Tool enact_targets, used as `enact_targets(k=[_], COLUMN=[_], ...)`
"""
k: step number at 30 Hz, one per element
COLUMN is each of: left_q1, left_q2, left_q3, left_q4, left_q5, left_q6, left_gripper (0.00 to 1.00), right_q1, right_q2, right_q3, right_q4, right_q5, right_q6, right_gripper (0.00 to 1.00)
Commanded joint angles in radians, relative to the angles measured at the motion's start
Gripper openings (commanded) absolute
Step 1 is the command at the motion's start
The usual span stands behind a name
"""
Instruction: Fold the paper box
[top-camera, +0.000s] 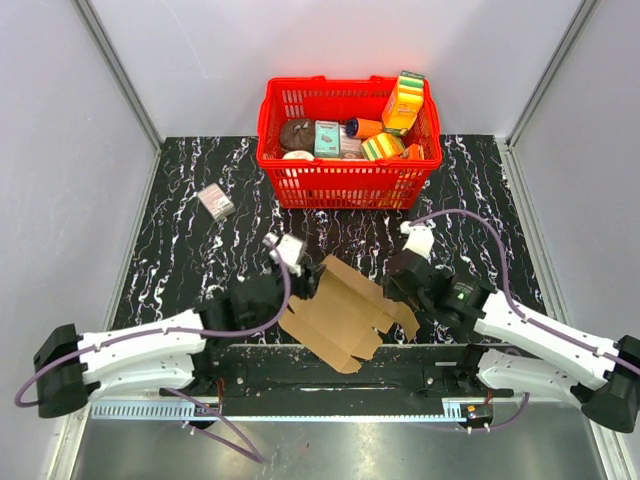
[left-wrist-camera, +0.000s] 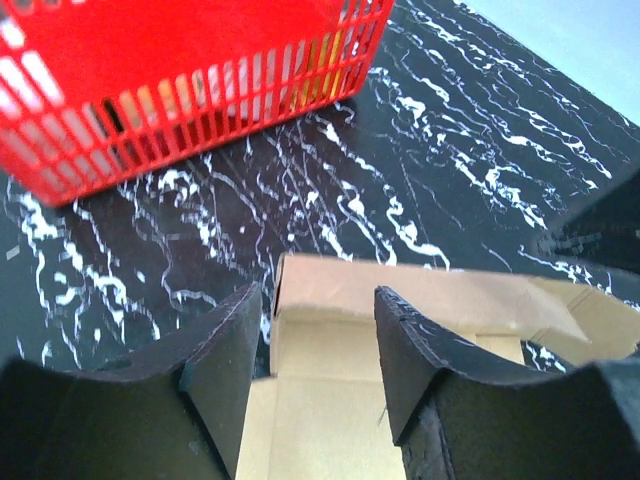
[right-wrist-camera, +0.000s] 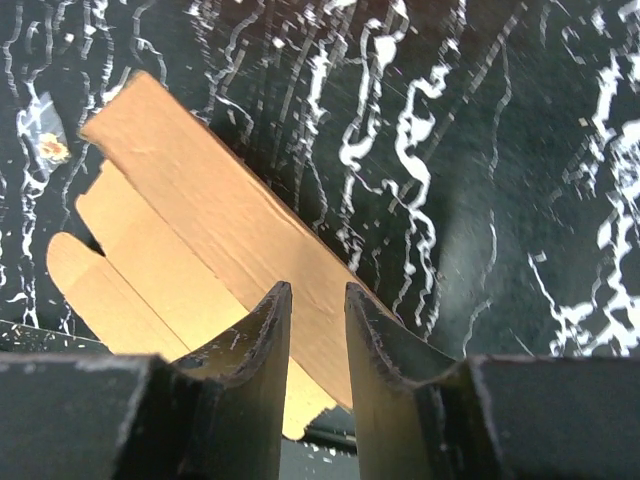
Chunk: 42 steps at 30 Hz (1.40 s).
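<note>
The paper box (top-camera: 340, 315) lies as a flat sheet of brown cardboard with flaps on the black marbled table, near its front edge. My left gripper (top-camera: 305, 283) hovers at the sheet's left edge. In the left wrist view its jaws (left-wrist-camera: 318, 300) stand open, with a raised flap of the paper box (left-wrist-camera: 470, 300) showing beyond and between them; nothing is pinched. My right gripper (top-camera: 392, 290) is at the sheet's right edge. The right wrist view shows its jaws (right-wrist-camera: 316, 290) open by a narrow gap over the paper box (right-wrist-camera: 190, 200), with nothing held between them.
A red basket (top-camera: 345, 185) holding several colourful packages stands at the back centre, and appears in the left wrist view as the red basket wall (left-wrist-camera: 150, 100). A small pinkish-grey box (top-camera: 216, 202) lies at the back left. White walls enclose the table.
</note>
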Motion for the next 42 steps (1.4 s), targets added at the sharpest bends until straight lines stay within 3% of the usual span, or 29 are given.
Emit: enact_targets(k=[1, 2, 6, 11, 19, 36, 42], left_q1=[0.074, 0.096, 0.146, 0.148, 0.151, 0.179, 0.2], left_q2=[0.135, 0.199, 0.349, 0.47, 0.421, 0.364, 0.432], left_q3=[0.165, 0.188, 0.331, 0.445, 0.416, 0.356, 0.426], left_q4=[0.022, 0.025, -0.008, -0.073, -0.099, -0.05, -0.027], left_q5=[0.158, 0.243, 0.357, 0.425, 0.404, 0.391, 0.483], left_q6=[0.115, 0.116, 0.155, 0.204, 0.247, 0.251, 0.274], left_gripper=[0.51, 0.5, 0.48, 0.45, 0.45, 0.45, 0.45], right_q1=[-0.004, -0.004, -0.004, -0.004, -0.004, -0.016, -0.016], right_q2=[-0.062, -0.076, -0.139, -0.119, -0.039, 0.071, 0.079], right_q3=[0.049, 0.05, 0.068, 0.147, 0.151, 0.042, 0.041], right_q4=[-0.204, -0.215, -0.325, -0.478, -0.591, -0.465, -0.472], right_q5=[0.069, 0.068, 0.065, 0.007, -0.101, -0.17, -0.155], right_q6=[0.179, 0.192, 0.248, 0.248, 0.199, 0.189, 0.212], right_gripper=[0.34, 0.34, 0.34, 0.46, 0.54, 0.53, 0.53])
